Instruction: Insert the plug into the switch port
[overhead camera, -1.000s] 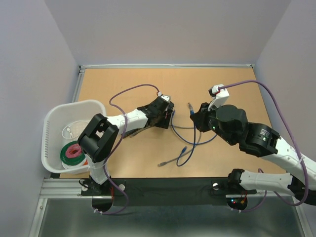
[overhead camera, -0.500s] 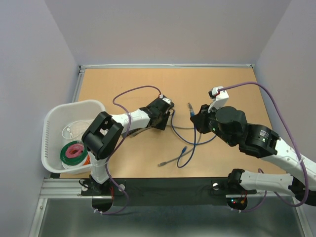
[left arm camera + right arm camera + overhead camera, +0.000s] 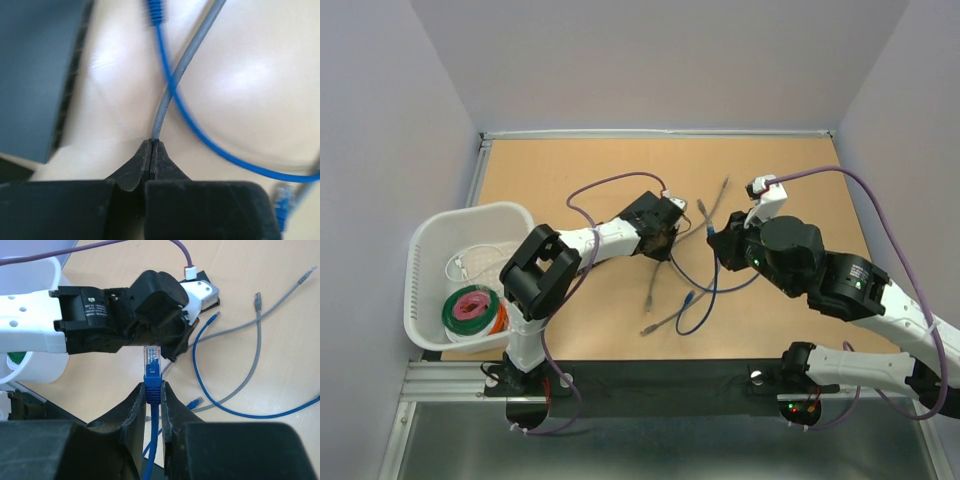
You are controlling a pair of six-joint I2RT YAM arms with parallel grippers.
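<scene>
Nearest the arm bases, the right fingers (image 3: 132, 410) are pinching the blue boot of the plug (image 3: 151, 356), holding it upright with its clear tip pointing out past the fingertips, above the middle of the counter (image 3: 570, 170). Below and beyond it, blue and grey leads are lying looped over one another. Just past the plug's tip, the left arm (image 3: 30, 335) is reaching in, its fingers (image 3: 132, 172) squeezed fully together on the grey cable (image 3: 190, 55), which is running up and away across a blue cable (image 3: 200, 135). A dark slab (image 3: 35, 75) is filling the left edge of the left wrist view; I cannot tell whether it is the switch, and no port is showing anywhere. I am judging the trouble to lie in that tangle: any pull on the grey cable could drag the crossed blue one and twist the plug in its narrow grip, and the left arm is sitting right in the plug's path, so a forward push could strike it. With no port in sight, lining up is also looking uncertain. Counting: two arms, three blue plug ends (one held, two loose), two grey ends in the right wrist view, and one white basket (image 3: 430, 240) off to the left.
</scene>
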